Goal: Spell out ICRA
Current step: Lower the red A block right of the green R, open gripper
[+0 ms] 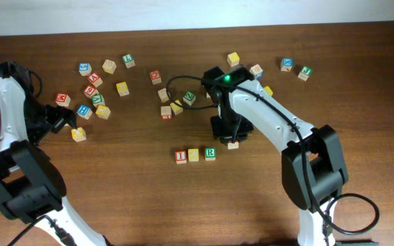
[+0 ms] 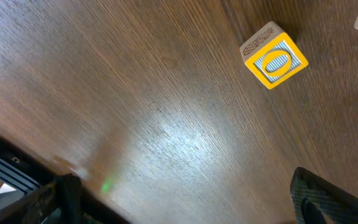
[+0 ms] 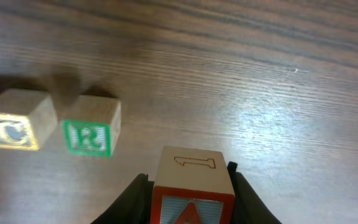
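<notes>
pinching red a cube (image 3: 192, 177), right claw (image 3: 189, 196)

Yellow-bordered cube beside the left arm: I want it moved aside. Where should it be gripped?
Take the yellow-bordered cube by two opposite side faces from straight above; it sits flat, turned diagonally to the open left gripper, so rotate the wrist.

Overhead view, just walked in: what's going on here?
The right gripper is closed on a red-printed cube, apparently the A, just right of the row already laid out on the table: I, C, R. The held cube is not yet lined up beside the R. The left gripper is open and holds nothing, hovering near a yellow cube at the left.
</notes>
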Controlling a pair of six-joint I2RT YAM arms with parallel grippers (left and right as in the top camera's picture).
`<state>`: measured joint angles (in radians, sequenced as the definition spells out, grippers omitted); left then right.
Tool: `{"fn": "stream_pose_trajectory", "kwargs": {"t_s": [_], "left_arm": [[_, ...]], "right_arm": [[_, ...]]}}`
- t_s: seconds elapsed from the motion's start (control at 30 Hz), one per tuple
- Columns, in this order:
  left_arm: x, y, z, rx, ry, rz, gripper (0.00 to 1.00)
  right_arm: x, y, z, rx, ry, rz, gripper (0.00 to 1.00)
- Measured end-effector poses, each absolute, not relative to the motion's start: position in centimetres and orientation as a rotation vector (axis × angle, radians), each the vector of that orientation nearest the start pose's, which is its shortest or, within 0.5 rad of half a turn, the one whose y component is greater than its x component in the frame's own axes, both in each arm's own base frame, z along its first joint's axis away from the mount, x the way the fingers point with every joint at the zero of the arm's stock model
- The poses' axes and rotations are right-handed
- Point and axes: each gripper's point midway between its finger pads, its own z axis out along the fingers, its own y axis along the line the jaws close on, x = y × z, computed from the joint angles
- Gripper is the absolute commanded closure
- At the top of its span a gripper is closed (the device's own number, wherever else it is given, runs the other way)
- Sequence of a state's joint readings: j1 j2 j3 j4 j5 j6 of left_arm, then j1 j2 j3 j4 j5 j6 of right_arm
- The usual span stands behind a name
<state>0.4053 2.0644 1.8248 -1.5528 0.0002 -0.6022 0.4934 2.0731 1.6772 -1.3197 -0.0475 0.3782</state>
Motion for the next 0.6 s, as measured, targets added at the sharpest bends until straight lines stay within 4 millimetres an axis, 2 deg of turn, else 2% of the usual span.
{"fn": "stream_pose_trajectory", "kwargs": {"t_s": [0.07, 0.27, 0.33, 0.37, 0.6], "left_arm": [[31.6, 13.5, 10.6, -1.622, 2.943, 0.036, 0.01], [31.6, 13.5, 10.6, -1.623, 2.944, 0.036, 0.01], [31.5, 13.5, 10.6, -1.623, 2.944, 0.036, 0.01], [31.6, 13.5, 10.6, -1.623, 2.944, 0.036, 0.01], [31.6, 13.5, 10.6, -1.623, 2.944, 0.036, 0.01]], "right_arm": [[31.0, 17.9, 4.5, -0.158, 3.299, 0.005, 0.74], [30.4, 18.3, 1.3, -0.147, 3.291, 0.083, 0.74], [30.4, 18.4, 1.1, -0.147, 3.288, 0.091, 0.74], [30.5, 18.5, 1.0, -0.148, 3.284, 0.096, 0.70], [30.7, 18.7, 1.0, -0.148, 3.275, 0.110, 0.69]]}}
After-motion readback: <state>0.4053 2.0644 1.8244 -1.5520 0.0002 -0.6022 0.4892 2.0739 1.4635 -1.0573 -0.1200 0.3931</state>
